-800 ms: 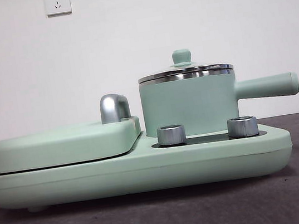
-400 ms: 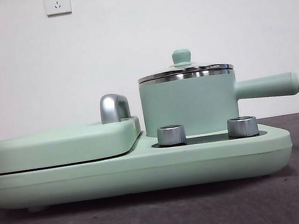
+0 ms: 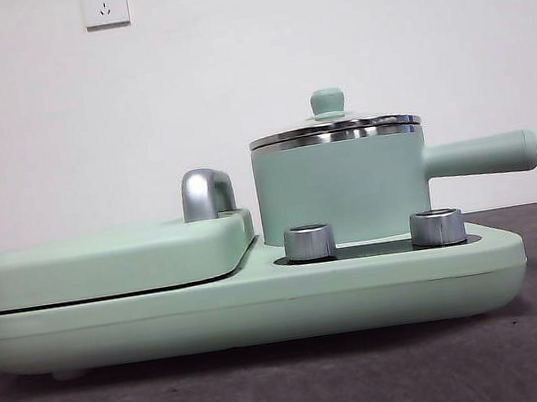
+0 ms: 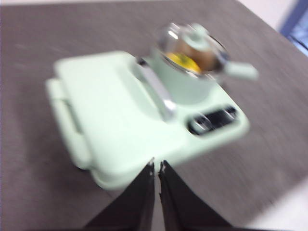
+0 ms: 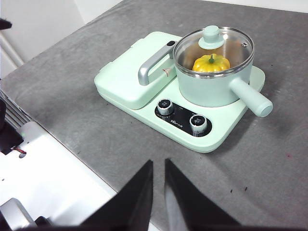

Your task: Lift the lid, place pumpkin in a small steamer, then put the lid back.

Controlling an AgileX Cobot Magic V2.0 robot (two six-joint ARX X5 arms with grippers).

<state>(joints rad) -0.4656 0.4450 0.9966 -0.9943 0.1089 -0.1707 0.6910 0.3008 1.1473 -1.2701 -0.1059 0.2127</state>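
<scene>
The small steamer (image 3: 343, 190) stands on the right half of a mint-green cooker base, its straight handle (image 3: 479, 156) pointing right. On its steel rim sits the glass lid (image 3: 327, 103), closed. Through the glass, the right wrist view shows the yellow pumpkin (image 5: 211, 63) inside the steamer (image 5: 207, 91), under the lid (image 5: 226, 45). The blurred left wrist view shows the pumpkin (image 4: 182, 60) inside the pot too. Both grippers hang well back from the cooker. My left gripper (image 4: 156, 166) and my right gripper (image 5: 158, 163) are shut, holding nothing. Neither arm appears in the front view.
A flat mint-green cover (image 3: 106, 261) with a chrome handle (image 3: 207, 192) fills the base's left half. Two steel dials (image 3: 309, 242) (image 3: 437, 227) stand in front of the pot. Grey tabletop (image 5: 269, 163) surrounds the cooker; a white ledge (image 5: 62, 178) borders the table's edge near my right gripper.
</scene>
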